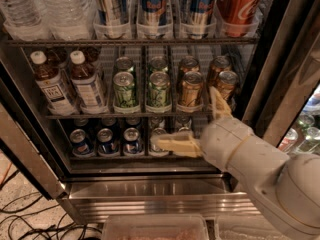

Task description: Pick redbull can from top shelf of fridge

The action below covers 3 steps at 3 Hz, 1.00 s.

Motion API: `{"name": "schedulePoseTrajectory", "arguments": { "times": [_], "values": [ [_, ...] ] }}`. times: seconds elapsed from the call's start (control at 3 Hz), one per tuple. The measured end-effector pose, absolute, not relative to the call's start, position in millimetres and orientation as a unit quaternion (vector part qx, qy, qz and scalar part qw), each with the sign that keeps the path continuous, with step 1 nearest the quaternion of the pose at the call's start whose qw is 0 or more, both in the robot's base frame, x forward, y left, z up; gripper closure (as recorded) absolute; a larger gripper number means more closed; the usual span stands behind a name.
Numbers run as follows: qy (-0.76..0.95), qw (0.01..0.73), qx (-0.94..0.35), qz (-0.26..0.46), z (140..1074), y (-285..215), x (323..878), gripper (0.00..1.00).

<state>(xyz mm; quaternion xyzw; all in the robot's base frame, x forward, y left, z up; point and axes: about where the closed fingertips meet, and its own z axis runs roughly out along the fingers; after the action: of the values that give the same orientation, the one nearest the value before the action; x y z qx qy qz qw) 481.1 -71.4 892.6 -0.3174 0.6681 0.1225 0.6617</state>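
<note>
The gripper (pixel 185 116) sits at about 5 o'clock before the fridge's (pixel 150 189) lower racks, fingers spread wide apart and holding nothing, one tip close to the gold cans (pixel 226 86). The redbull can (pixel 152 4) stands at 12 o'clock on the top shelf (pixel 130 42). On the way up, those splayed fingers could snag a rack edge or topple short cans.
</note>
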Motion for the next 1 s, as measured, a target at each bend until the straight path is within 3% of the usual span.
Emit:
{"name": "schedulePoseTrajectory", "arguments": {
  "times": [0.67,1.0],
  "values": [
    [0.639,0.686,-0.323,0.128,949,2,482,0.0],
    [0.667,0.679,-0.269,0.147,950,2,491,0.0]
  ]
}}
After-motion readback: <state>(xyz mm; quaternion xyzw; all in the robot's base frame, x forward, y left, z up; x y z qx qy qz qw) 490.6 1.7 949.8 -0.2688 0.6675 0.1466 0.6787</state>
